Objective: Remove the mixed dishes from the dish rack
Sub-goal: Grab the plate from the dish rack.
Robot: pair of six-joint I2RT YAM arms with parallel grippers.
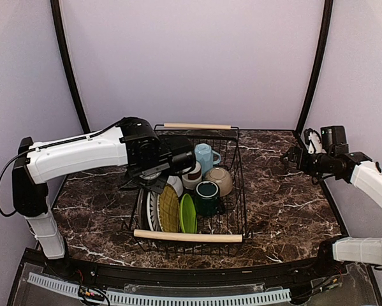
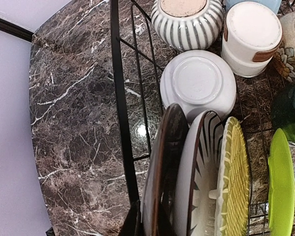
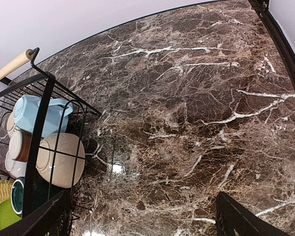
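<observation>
Seen from above, my left gripper reaches down into the left end of the dish rack, which stands at the middle of the marble table. A dark plate, an olive plate and a green plate stand on edge inside it. My right gripper hangs over bare marble, well apart from the rack. From my left wrist, my fingers are closed on the rim of the dark plate, the leftmost of the upright row, just beside a white-patterned plate. Beyond the row, a white bowl lies upside down. From my right wrist, my fingers stand wide apart with only marble between them. The rack sits at the left edge, holding a light-blue mug.
</observation>
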